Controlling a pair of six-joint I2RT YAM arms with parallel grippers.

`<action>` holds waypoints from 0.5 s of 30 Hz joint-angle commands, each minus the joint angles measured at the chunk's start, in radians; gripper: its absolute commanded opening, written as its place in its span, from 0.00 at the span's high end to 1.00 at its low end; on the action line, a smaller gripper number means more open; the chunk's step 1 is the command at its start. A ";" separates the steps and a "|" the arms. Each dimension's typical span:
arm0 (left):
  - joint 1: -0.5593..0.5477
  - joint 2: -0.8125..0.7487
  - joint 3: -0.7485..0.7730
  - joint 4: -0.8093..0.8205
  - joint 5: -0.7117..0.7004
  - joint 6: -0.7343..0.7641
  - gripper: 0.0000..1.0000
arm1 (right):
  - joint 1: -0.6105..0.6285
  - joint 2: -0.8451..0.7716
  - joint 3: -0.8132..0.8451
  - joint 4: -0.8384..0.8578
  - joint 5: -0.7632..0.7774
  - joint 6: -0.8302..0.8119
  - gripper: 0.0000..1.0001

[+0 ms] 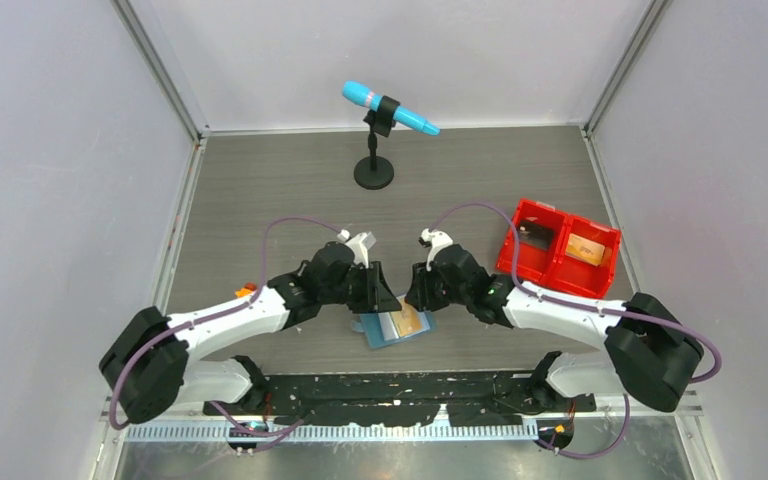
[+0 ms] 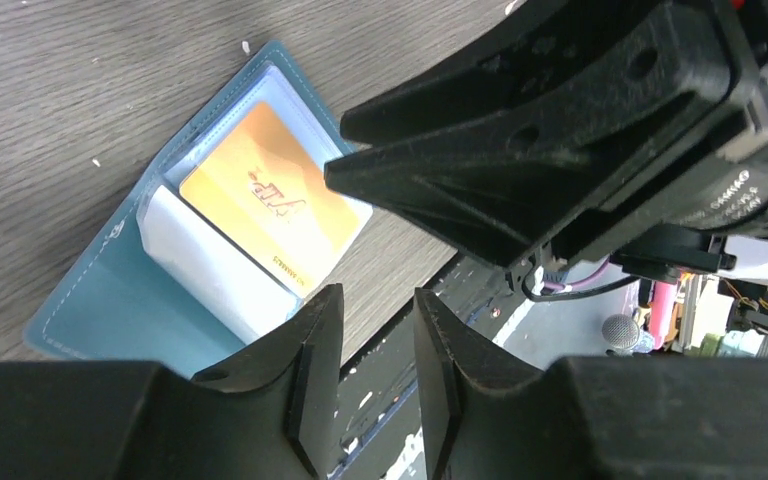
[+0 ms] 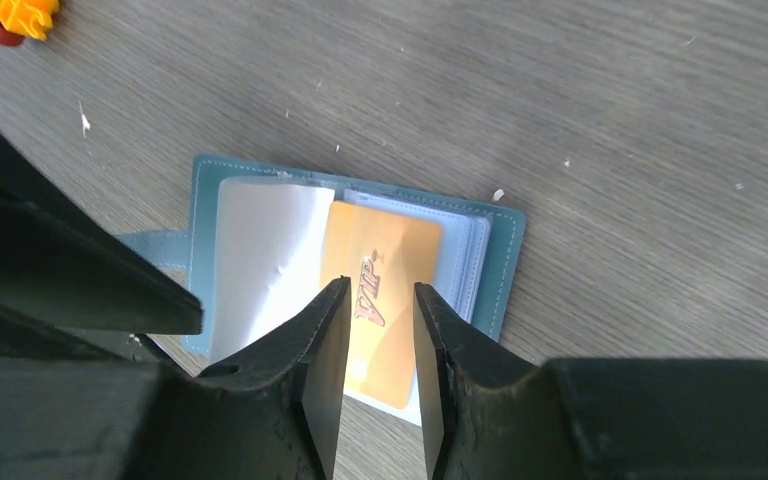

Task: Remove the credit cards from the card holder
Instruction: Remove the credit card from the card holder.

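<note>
Two robot arms are leaning in over the card holder (image 3: 260, 250), a teal-blue bifold that is lying open and flat on the grey wood-grain table (image 1: 260, 190), near its front edge and midway between the two arm bases. An orange-gold credit card (image 3: 385, 270) marked "VIP" is sitting in the holder's pale blue pockets. Its lower end is lying inside the wallet's edge, and a pale, glossy sleeve is lying beside it.

The left gripper (image 2: 378, 340) is hanging over the far edge of the holder. Its fingers are standing a narrow gap apart and gripping nothing. The right gripper (image 3: 380, 330) is hovering directly over the card, its fingers likewise parted by a slim gap with nothing between them. Its tips are clear of the card. The two grippers are facing each other, close together above the wallet.

A small orange plastic piece (image 3: 22, 12) is resting on the table off to the left. A red two-compartment bin (image 1: 550, 280) is sitting to the right, well apart from the wallet. A blue microphone (image 1: 390, 108) is standing on a black stand at the back.
</note>
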 commanded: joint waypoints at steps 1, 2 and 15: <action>-0.005 0.067 -0.022 0.171 0.026 -0.049 0.67 | -0.003 0.034 -0.024 0.077 -0.066 -0.007 0.65; -0.005 0.072 -0.036 0.180 0.014 -0.053 0.68 | -0.003 0.046 -0.025 0.086 -0.074 -0.004 0.65; -0.005 0.141 -0.125 0.202 -0.106 -0.041 0.68 | -0.003 0.099 -0.080 0.137 -0.071 0.024 0.68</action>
